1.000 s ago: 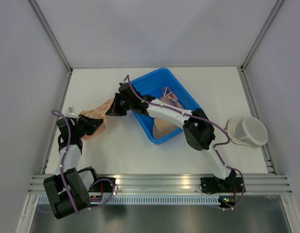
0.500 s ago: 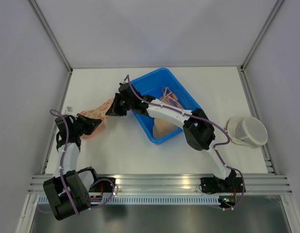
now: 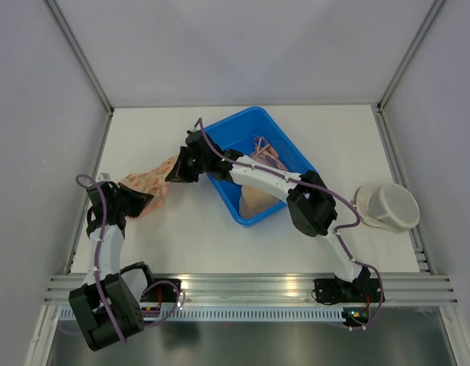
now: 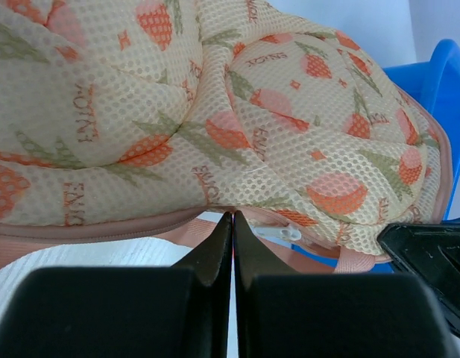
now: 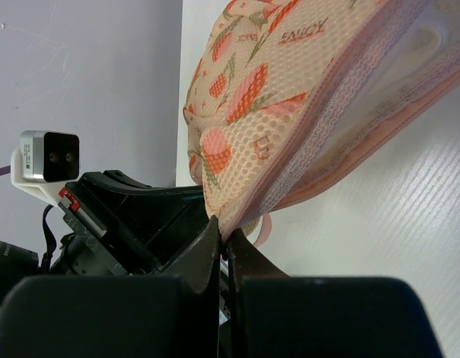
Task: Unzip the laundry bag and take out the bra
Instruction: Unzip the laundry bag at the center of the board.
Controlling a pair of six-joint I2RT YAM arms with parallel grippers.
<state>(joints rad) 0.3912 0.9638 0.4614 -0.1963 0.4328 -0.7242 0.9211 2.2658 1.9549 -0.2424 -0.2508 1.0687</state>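
The laundry bag (image 3: 147,181) is held up above the table (image 3: 311,130) just left of the blue bin (image 3: 223,200), drawn out between the two arms. It is cream mesh printed with orange peaches and green leaves, edged in pink, with a pale zipper band (image 5: 326,127) along one side. What it holds cannot be made out. The left gripper (image 4: 233,216) is clenched on the bag's pink lower edge, just beside a small white zipper pull (image 4: 278,233). The right gripper (image 5: 222,227) is pinched tight on the bag's corner at the bin end. The right arm (image 3: 257,177) reaches across the bin, covering part of it. Inside the bin lie a beige garment (image 3: 256,203) and a pinkish one with thin straps (image 3: 266,155). A white round mesh container (image 3: 387,207) sits well apart at the table's right edge.
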